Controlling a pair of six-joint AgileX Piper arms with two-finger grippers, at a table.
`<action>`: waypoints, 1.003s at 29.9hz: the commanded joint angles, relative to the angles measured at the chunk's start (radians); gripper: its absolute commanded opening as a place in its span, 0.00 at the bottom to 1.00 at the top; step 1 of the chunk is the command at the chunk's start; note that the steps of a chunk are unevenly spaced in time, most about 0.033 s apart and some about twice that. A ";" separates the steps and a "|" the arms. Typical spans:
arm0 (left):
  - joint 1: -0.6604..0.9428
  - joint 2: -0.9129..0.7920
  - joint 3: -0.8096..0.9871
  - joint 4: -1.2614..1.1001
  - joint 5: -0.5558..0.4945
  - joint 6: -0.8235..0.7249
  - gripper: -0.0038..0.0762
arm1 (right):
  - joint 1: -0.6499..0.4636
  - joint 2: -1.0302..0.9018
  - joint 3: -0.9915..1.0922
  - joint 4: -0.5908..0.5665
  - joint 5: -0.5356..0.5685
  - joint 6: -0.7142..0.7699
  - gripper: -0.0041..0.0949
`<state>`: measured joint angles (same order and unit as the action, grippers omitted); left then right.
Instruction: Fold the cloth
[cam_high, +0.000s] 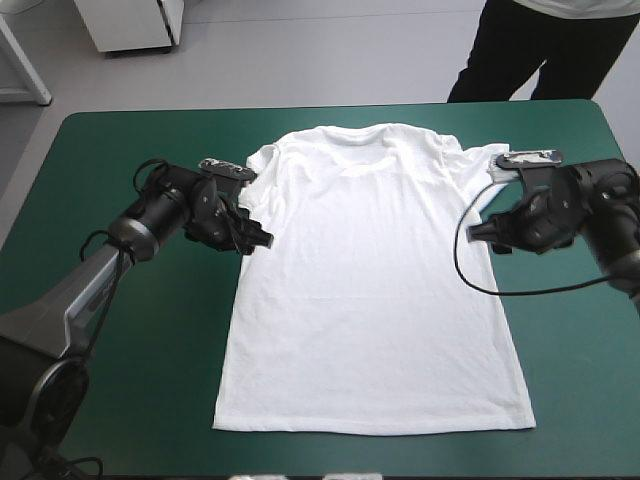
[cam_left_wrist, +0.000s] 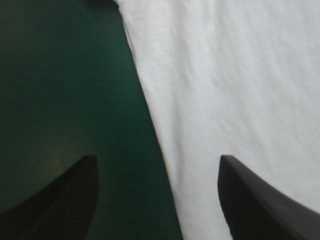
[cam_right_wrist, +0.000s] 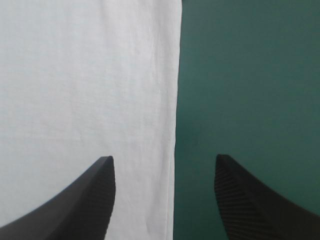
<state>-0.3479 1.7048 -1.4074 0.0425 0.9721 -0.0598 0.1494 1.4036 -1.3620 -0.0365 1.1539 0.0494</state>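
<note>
One white T-shirt (cam_high: 370, 290) lies spread flat at the middle of the teal-green surface (cam_high: 580, 380), collar toward the far edge, hem toward the near edge; two hands flank it, one per side. The left hand (cam_high: 255, 240) stands wide across the shirt's left side edge, one black finger over cloth, one over the cover; the right hand (cam_high: 482, 230) stands wide likewise across the right side edge; neither holds anything.

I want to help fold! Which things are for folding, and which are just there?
For folding: T-shirt, spread flat; left gripper, open at one side edge; right gripper, open at the other side edge.
Just there: table cover, teal-green.
</note>
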 joint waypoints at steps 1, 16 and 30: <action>0.049 0.043 -0.087 -0.067 -0.030 0.041 0.67 | -0.002 0.030 -0.076 -0.012 -0.034 -0.009 0.61; 0.061 0.223 -0.174 -0.142 -0.035 0.060 0.66 | -0.004 0.164 -0.101 -0.036 -0.115 -0.007 0.61; 0.022 0.371 -0.175 -0.163 -0.009 0.080 0.18 | -0.010 0.258 -0.101 -0.040 -0.203 0.029 0.61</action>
<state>-0.3073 2.0405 -1.5887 -0.0602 0.9822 0.0111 0.1485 1.6745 -1.4298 -0.0595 0.9876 0.0765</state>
